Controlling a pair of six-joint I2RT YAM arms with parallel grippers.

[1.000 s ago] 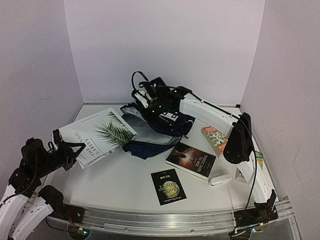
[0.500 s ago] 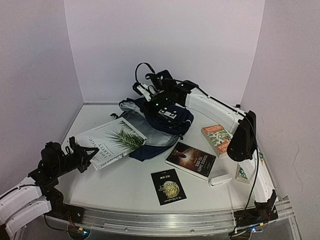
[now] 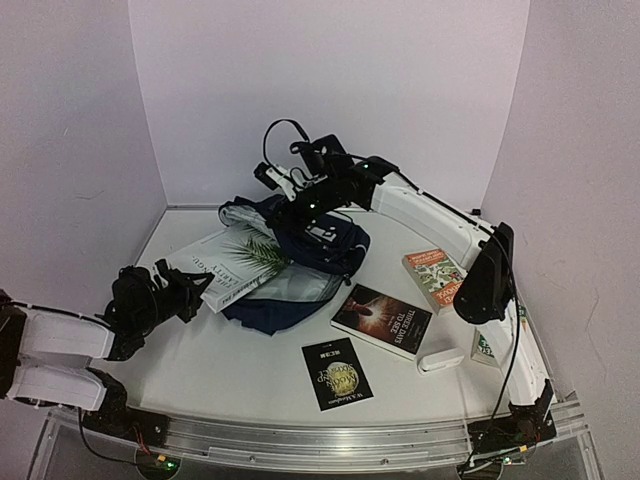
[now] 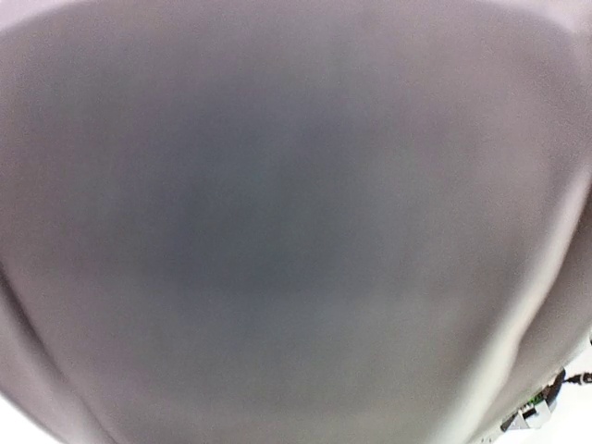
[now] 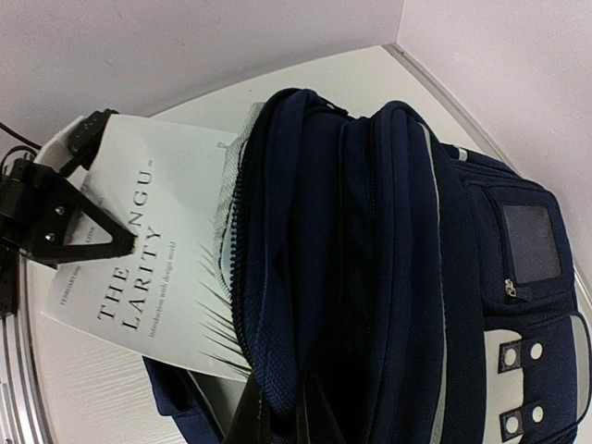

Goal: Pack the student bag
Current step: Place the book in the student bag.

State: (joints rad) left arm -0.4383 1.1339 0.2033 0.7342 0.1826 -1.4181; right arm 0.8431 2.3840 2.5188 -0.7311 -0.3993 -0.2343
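At the left, we see the left gripper (image 3: pixel 186 289) clamped on a corner of a white book (image 3: pixel 222 265). The book's far end is tucked into the open student bag (image 3: pixel 330 245) at the back middle of the table (image 3: pixel 250 370). The right gripper (image 3: pixel 293 212) pinches the bag's top rim, holding it raised.

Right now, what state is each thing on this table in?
student bag: unzipped, mouth lifted open by the right end effector.
white book: closed, tilted, far end in the bag's mouth.
left end effector: shut on the white book.
right end effector: shut on the bag's top edge.
dark paperback: closed, lying flat.
colourful paperback: closed, flat.
black booklet: closed, flat.
white case: shut, flat.
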